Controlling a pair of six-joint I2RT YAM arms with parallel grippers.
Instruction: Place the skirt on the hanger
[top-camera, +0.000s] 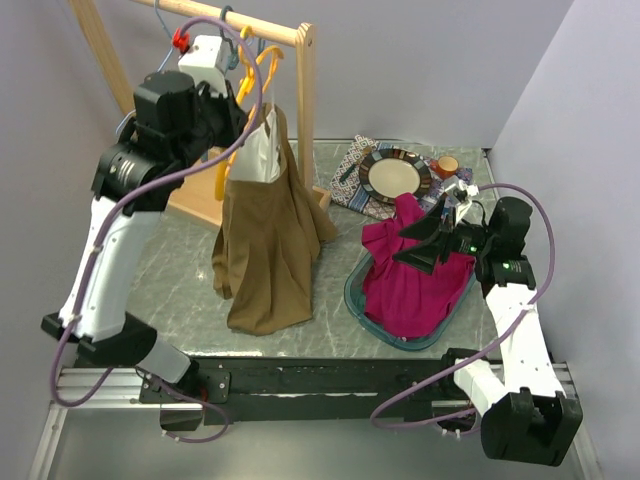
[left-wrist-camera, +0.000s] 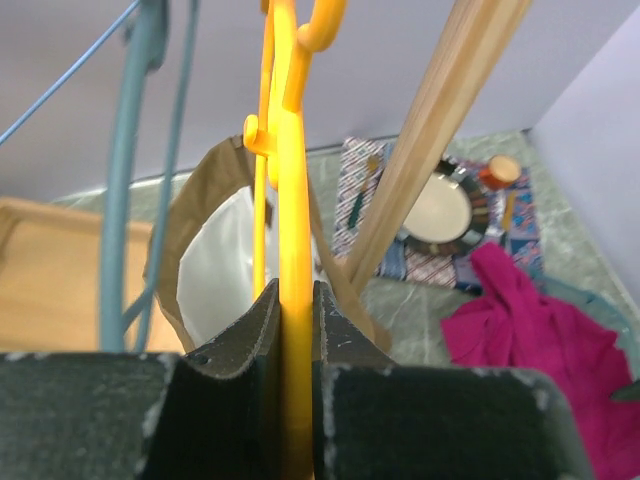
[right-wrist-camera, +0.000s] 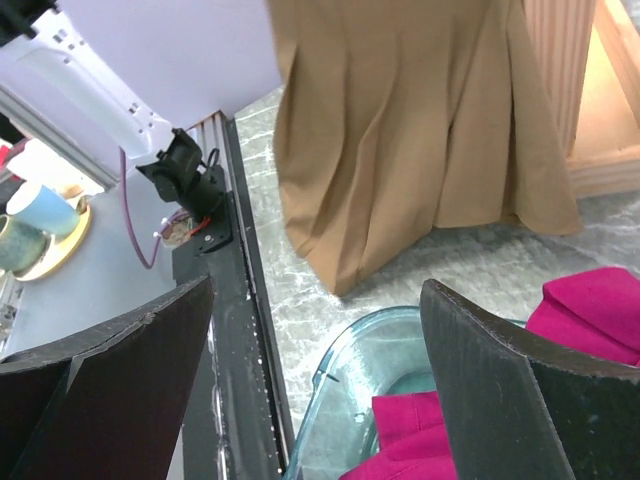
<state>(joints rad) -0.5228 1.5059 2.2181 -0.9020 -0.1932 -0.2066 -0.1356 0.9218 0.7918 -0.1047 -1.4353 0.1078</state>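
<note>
A tan pleated skirt (top-camera: 268, 240) with a white lining hangs from a yellow hanger (top-camera: 248, 80) near the wooden rack rail (top-camera: 240, 20); its hem touches the table. My left gripper (top-camera: 238, 112) is up by the rail, shut on the yellow hanger (left-wrist-camera: 295, 200), which runs between its fingers (left-wrist-camera: 296, 300). The skirt's waistband (left-wrist-camera: 225, 170) shows just below. My right gripper (top-camera: 430, 235) is open and empty, hovering over a glass dish (top-camera: 360, 305). In the right wrist view its fingers spread wide (right-wrist-camera: 318, 290), with the skirt (right-wrist-camera: 400, 130) beyond them.
A magenta cloth (top-camera: 415, 285) fills the glass dish (right-wrist-camera: 340, 390). A plate (top-camera: 395, 175) lies on a patterned placemat (top-camera: 350, 190) at the back. A blue hanger (left-wrist-camera: 130, 150) hangs beside the yellow one. The rack's post (left-wrist-camera: 440, 120) and wooden base (top-camera: 200, 205) stand behind the skirt.
</note>
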